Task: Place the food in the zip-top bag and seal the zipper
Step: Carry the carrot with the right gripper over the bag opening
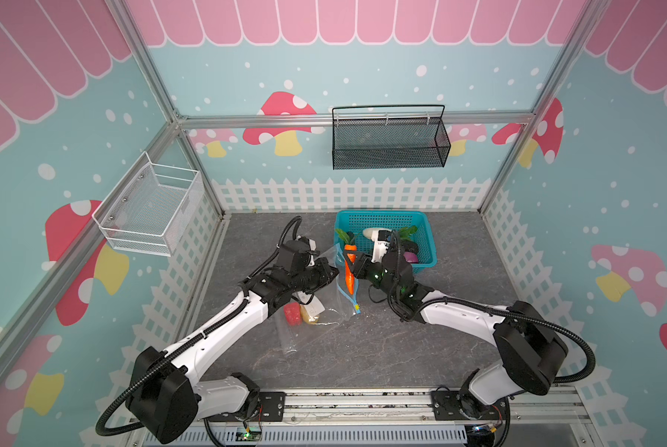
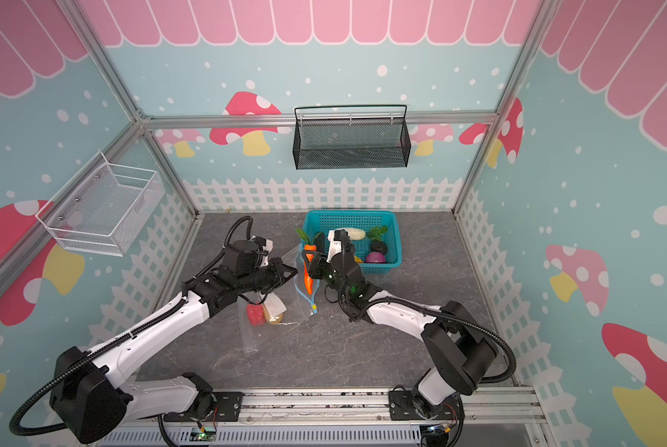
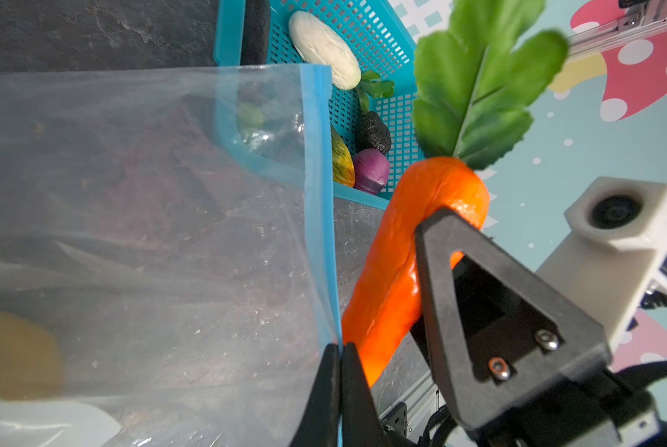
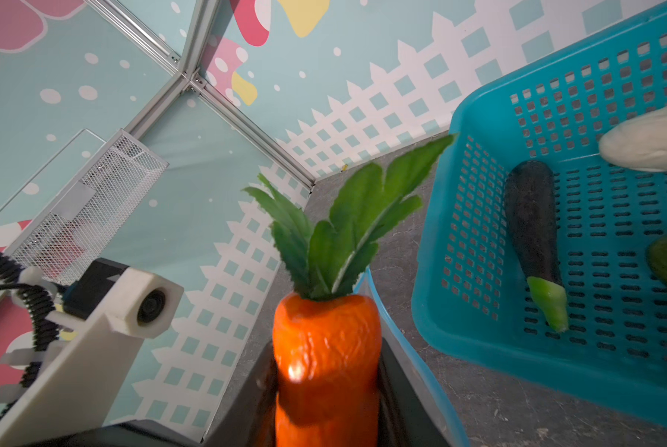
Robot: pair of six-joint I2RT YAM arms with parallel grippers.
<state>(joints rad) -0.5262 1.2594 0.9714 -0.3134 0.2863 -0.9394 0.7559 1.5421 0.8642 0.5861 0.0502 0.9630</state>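
Left hand (image 3: pixel 339 350): clenched on the zipper (image 3: pixel 320 185), pinching the blue strip and holding that edge of the zip-top bag (image 3: pixel 150 232) up off the surface (image 1: pixel 382 348).

Right hand (image 4: pixel 326 379): grasping the carrot (image 1: pixel 349 276), leaves up, tip down, just beside the strip. I cannot tell whether the tip is inside the mouth.

Inside the bag: a red piece (image 1: pixel 292 314) and the yellow potato (image 1: pixel 309 315).

Behind, the teal basket (image 1: pixel 382 214) holds the white radish (image 1: pixel 370 233), eggplant (image 4: pixel 533 220) and purple onion (image 1: pixel 412 257).
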